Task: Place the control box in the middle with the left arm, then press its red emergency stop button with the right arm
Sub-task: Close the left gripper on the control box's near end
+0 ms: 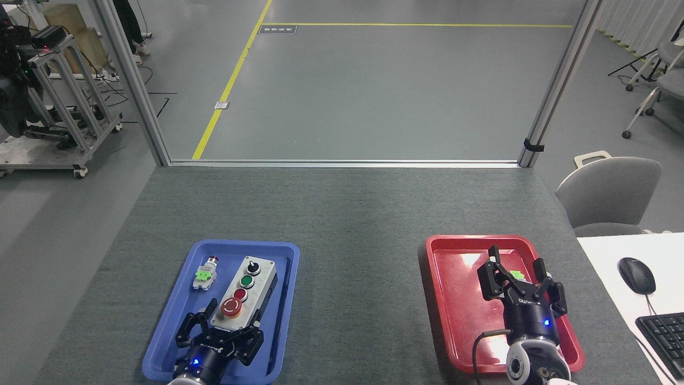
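Head view: control box between left jaws.

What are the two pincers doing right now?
Left pincer: open, fingers either side of the control box.
Right pincer: open, holding nothing, over the red tray.

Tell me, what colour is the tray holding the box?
Blue tray, clearest in the head view.
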Controlling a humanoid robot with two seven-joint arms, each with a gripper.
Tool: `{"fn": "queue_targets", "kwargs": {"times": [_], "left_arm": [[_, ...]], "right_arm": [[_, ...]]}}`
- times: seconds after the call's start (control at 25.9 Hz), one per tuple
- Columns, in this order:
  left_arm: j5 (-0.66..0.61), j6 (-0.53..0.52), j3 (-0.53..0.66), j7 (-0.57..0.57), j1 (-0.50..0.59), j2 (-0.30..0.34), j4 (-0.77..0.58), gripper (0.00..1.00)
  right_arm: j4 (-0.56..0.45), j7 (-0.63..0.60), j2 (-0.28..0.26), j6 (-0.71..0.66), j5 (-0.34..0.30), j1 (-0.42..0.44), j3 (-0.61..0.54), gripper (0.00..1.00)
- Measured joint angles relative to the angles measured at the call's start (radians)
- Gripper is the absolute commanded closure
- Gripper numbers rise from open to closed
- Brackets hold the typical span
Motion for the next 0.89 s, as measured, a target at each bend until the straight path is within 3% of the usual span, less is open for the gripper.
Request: {"fn": "queue_targets", "kwargs": {"times": [0.46, 0.62, 0.73, 0.77, 0.81, 0.85, 0.89], "left_arm": [[0.0, -0.004, -0.011, 0.001, -0.031, 0.004, 0.054, 0.04], [-0.002, -0.001, -0.013, 0.001, -0.039, 0.007, 0.064, 0.27], [-0.008, -0.001, -0.013, 0.001, -0.044, 0.011, 0.068, 0.56], [-0.012, -0.001, -0.013, 0.001, -0.044, 0.013, 0.069, 0.7], [-0.015, -0.002, -0.013, 0.001, -0.045, 0.014, 0.069, 0.92], [-0.017, -0.003, -0.013, 0.001, -0.045, 0.016, 0.069, 1.0], [-0.018, -0.006, -0.013, 0.001, -0.046, 0.018, 0.069, 1.0]], "right_arm": [[-0.001, 0.001, 0.0, 0.0, 0.0, -0.004, 0.0, 0.0], [0.0, 0.001, 0.0, 0.0, 0.0, -0.004, 0.0, 0.0], [0.0, 0.001, 0.0, 0.0, 0.0, -0.004, 0.0, 0.0], [0.0, 0.001, 0.0, 0.0, 0.0, -0.004, -0.001, 0.0], [0.0, 0.002, 0.0, 0.0, 0.0, -0.004, -0.001, 0.0], [0.0, 0.002, 0.0, 0.0, 0.0, -0.005, -0.001, 0.0], [0.0, 0.003, 0.0, 0.0, 0.0, -0.006, -0.001, 0.0]]}}
